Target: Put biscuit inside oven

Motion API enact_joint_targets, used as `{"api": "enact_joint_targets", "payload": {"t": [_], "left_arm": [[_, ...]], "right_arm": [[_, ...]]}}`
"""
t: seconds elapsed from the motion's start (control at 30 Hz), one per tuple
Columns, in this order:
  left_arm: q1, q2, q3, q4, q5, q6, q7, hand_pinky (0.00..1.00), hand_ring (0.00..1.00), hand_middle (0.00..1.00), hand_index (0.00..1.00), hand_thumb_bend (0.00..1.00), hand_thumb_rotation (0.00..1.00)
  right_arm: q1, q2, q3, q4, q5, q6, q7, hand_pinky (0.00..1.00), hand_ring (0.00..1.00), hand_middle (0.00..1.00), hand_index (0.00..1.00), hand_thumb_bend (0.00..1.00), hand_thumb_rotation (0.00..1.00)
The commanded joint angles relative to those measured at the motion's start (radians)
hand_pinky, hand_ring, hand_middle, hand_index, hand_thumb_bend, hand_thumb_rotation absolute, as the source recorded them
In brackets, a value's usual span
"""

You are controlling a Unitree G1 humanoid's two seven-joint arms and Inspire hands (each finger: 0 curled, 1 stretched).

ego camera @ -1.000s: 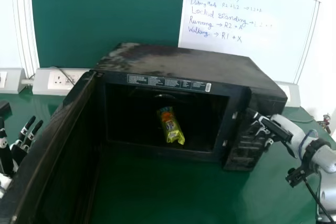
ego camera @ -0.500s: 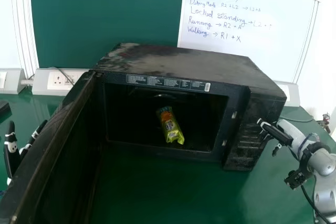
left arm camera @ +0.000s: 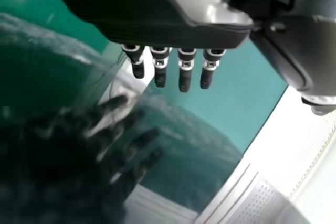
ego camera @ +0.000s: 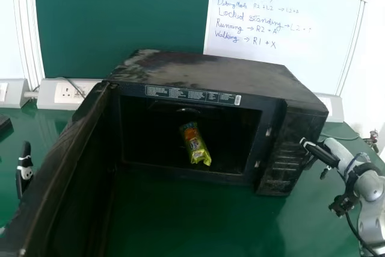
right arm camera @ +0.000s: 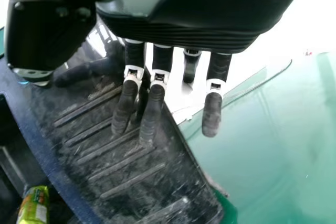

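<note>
Biscuit (ego camera: 196, 144): inside the oven (ego camera: 210, 70), lying aslant in its green and orange wrapper, one end toward the opening; no hand on it.
Oven: on the green table (ego camera: 240, 221), its front facing the robot.
Door (ego camera: 63, 154): wide open, reaching toward the robot on the left side of the head view.
Left hand (ego camera: 24, 173): beyond the door, on its outer side; fingers extended, grasping nothing. Contact with the door cannot be confirmed.
Right hand (ego camera: 320, 152): at the control panel (right arm camera: 110, 156), fingers mostly curled, holding nothing. Whether the fingertips touch the panel cannot be told.
Step in hand: the placing itself appears complete; closing the door is judged to be the step in hand, with the left hand suitably placed for it.
Next move: calls for the left hand to press the door's outer face and swing it round toward the oven front, steadily, while the right hand keeps out of its path or braces the oven's side.
Risk: a hard push could shift the oven on the table; the biscuit's near end should be checked for clearance before the door meets the frame.
</note>
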Motion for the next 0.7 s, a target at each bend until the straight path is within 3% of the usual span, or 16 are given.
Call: {"api": "enact_joint_targets", "payload": {"t": [0.0,0.33,0.67], "left_arm": [[0.003,0.015,-0.022,-0.021,0.011,0.005,-0.009,0.97,1.00,1.00,1.00,0.82,0.45],[0.007,0.058,-0.071,-0.062,0.029,0.024,-0.024,0.97,0.99,0.99,1.00,0.80,0.46],[0.003,0.081,-0.102,-0.090,0.028,0.043,-0.024,0.99,1.00,1.00,1.00,0.80,0.47]], "right_arm": [[-0.010,-0.007,0.018,0.002,-0.010,0.011,-0.007,0.22,0.28,0.37,0.36,0.84,0.69],[-0.023,0.013,0.018,0.004,-0.012,0.063,-0.020,0.17,0.23,0.31,0.34,0.83,0.64],[-0.018,-0.011,0.062,-0.003,-0.070,0.074,-0.048,0.22,0.27,0.36,0.38,0.81,0.66]]}}
